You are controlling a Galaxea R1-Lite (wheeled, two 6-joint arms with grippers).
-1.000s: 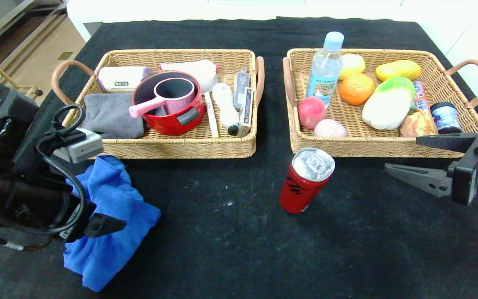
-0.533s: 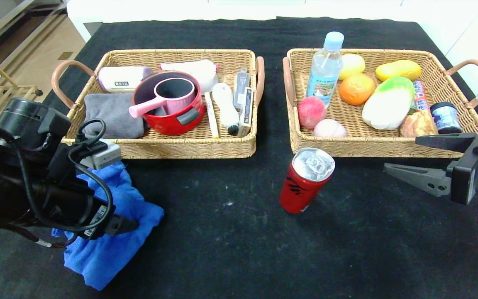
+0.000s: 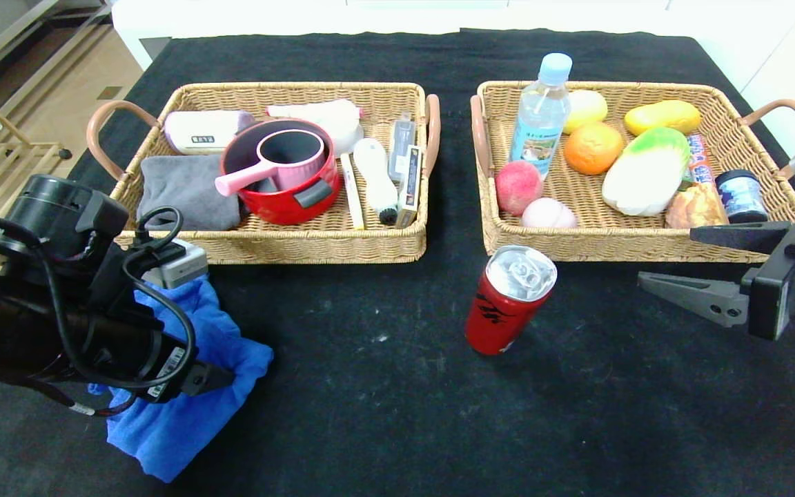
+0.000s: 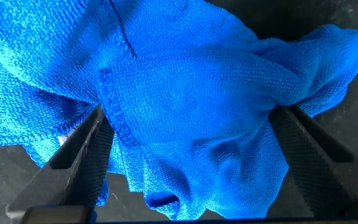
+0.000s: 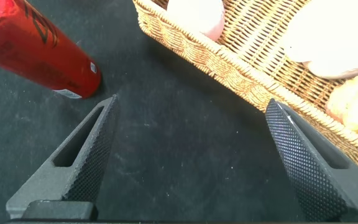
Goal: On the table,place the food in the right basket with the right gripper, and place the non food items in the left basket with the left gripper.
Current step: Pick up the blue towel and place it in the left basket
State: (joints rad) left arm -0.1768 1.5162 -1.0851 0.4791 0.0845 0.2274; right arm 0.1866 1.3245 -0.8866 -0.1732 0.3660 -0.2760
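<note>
A crumpled blue cloth [image 3: 183,414] lies on the black table in front of the left basket [image 3: 315,252]. My left gripper [image 3: 190,359] is low over it. In the left wrist view the gripper [image 4: 188,112] is open, its jaws standing on either side of a bunched fold of the cloth [image 4: 185,81]. A red drink can [image 3: 508,304] stands on the table just in front of the right basket [image 3: 618,252]. My right gripper [image 3: 666,255] is open and empty to the right of the can, beside the basket's front wall. The right wrist view shows that gripper [image 5: 192,102], the can [image 5: 36,46] and the basket [image 5: 229,62].
The left basket holds a red pot [image 3: 280,179], a pink cup, a grey cloth [image 3: 187,190], a brush and small boxes. The right basket holds a water bottle [image 3: 541,114], an orange, peaches, a cabbage, bread and a small jar [image 3: 741,195].
My left arm has swung right and lowered onto the blue cloth, which has shifted slightly. The right gripper and the can have stayed put.
</note>
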